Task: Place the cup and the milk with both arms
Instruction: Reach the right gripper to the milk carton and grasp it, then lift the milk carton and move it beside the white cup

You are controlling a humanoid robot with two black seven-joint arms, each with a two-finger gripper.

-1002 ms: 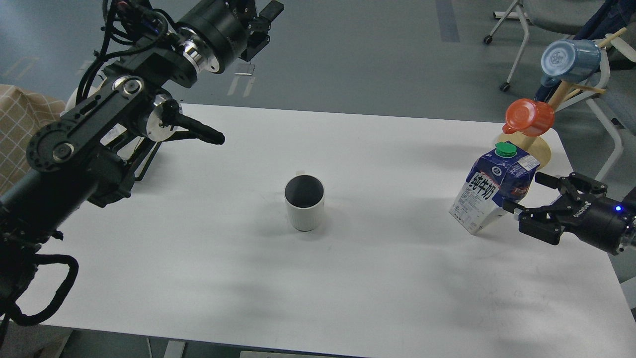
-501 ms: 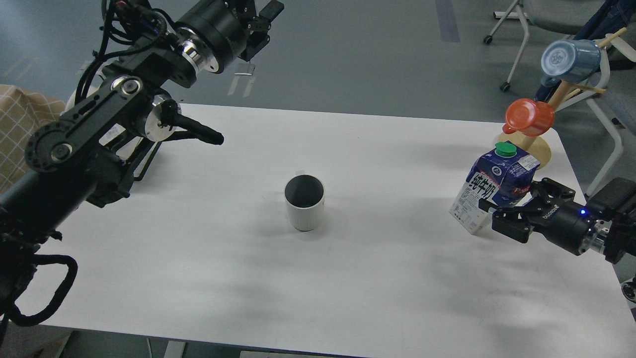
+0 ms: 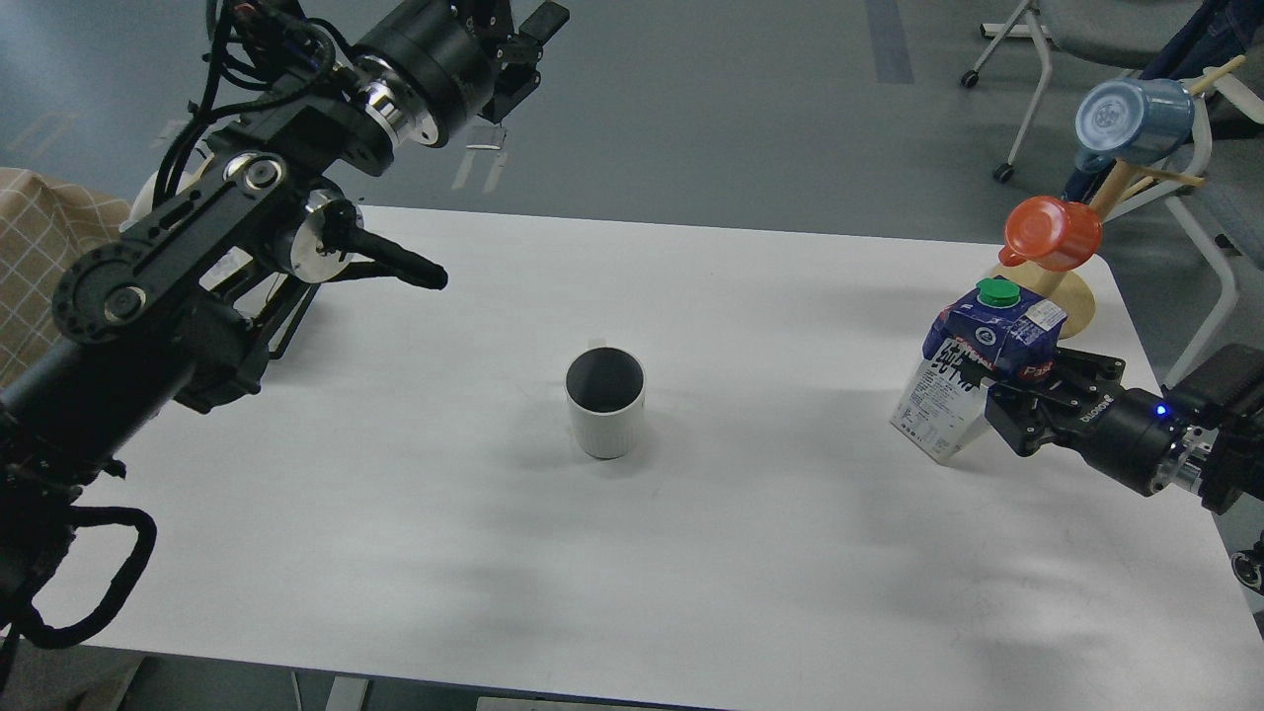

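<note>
A white cup (image 3: 605,405) with a dark inside stands upright at the middle of the white table (image 3: 750,553), with no gripper near it. A blue and white milk carton (image 3: 987,331) with a green cap stands near the table's right edge, leaning a little. My right gripper (image 3: 1009,383) comes in from the right and its fingers clasp the carton's middle, one finger across its front. My left gripper (image 3: 513,54) is raised high above the table's far left edge, well away from the cup; its fingers cannot be told apart.
A wooden mug tree (image 3: 1074,296) stands right behind the carton, holding an orange cup (image 3: 1052,233) and a blue cup (image 3: 1134,118). Chairs (image 3: 1086,30) stand on the floor at the back right. A tan checked cloth (image 3: 39,247) lies at the left edge.
My right gripper has moved left onto the milk carton and closed around it. The carton has shifted slightly and leans more. The left arm and the cup have barely moved.
</note>
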